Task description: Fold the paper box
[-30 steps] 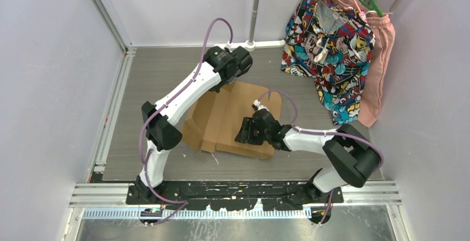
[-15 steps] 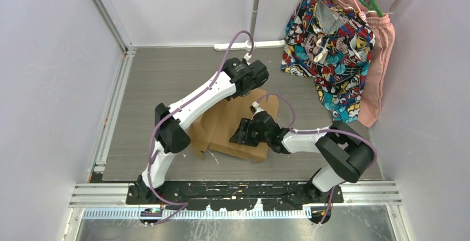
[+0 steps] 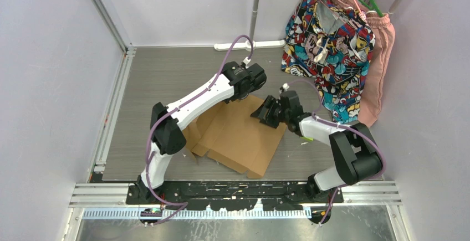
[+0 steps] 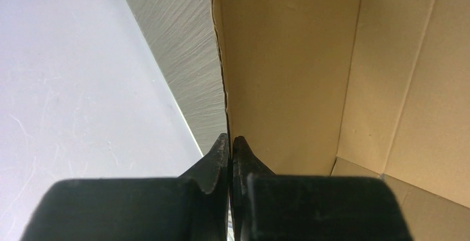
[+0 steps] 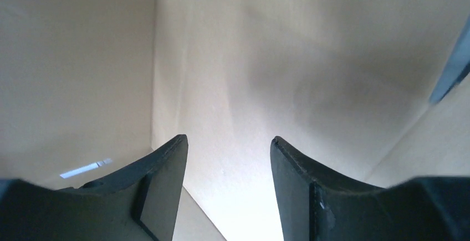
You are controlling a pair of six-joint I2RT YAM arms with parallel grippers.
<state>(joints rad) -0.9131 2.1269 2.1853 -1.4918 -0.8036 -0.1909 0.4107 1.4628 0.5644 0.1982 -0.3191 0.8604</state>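
Early stage: paper box (image 3: 238, 136) mostly flat, 9 o'clock flaps partly raised, walls unformed; left gripper (image 4: 230, 139) clamped on its 12 o'clock edge, right gripper (image 5: 228, 147) agape, empty, at 2 o'clock

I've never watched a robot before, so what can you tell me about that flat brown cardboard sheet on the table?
The paper box is an unprinted brown corrugated cardboard sheet with creases and flaps, lying mostly flat on the grey table. The left gripper is shut on its far edge; the right gripper is open near its far right edge.
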